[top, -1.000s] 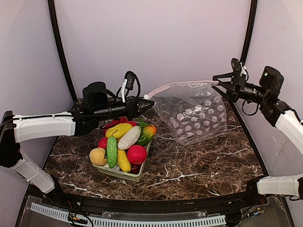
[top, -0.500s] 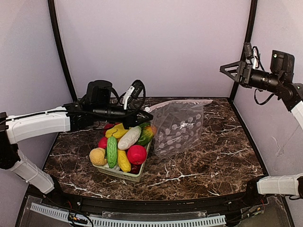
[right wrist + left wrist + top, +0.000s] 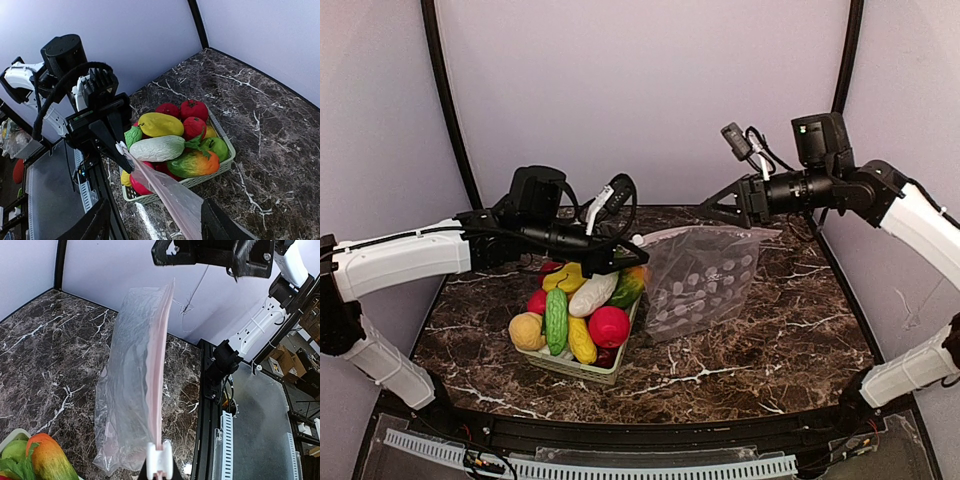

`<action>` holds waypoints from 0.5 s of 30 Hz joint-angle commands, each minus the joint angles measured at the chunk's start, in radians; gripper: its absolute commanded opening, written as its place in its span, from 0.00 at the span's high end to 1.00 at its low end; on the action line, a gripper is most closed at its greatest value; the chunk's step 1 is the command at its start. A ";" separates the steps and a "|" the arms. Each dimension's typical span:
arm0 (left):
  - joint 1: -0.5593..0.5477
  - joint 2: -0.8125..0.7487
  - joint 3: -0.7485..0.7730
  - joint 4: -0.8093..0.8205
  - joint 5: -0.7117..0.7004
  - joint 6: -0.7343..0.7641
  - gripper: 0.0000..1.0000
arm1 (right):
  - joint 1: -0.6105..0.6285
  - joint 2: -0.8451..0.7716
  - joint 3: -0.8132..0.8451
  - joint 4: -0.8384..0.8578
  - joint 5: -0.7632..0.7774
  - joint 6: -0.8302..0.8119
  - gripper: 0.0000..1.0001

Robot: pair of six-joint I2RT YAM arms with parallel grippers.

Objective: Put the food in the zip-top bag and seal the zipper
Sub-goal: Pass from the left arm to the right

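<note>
The zip-top bag is clear with pale dots. It hangs by its pink zipper, bottom resting on the table. My left gripper is shut on the white slider end of the zipper, beside the food. My right gripper is open just above the bag's top edge. In the right wrist view its fingers straddle the bag's edge without touching it. The food lies piled in the basket and also shows in the right wrist view.
The pale green slatted basket stands left of centre on the marble table, right under my left arm. Black frame posts and lilac walls close the back and sides. The table's right edge and a cable rail lie beyond the bag.
My right gripper let go of the bag's right corner, lifted away, then swung back left and down over the bag's top edge. The bag slackened and drew left toward the basket.
</note>
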 commanded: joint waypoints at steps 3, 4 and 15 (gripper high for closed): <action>-0.007 0.002 0.040 -0.055 0.044 0.014 0.99 | 0.114 0.089 0.004 0.118 -0.021 -0.035 0.45; -0.006 0.002 0.043 -0.062 0.047 0.013 0.99 | 0.129 0.107 0.013 0.120 -0.027 -0.040 0.47; -0.006 0.008 0.058 -0.102 0.089 0.015 0.99 | 0.171 0.225 0.069 0.131 -0.095 -0.086 0.57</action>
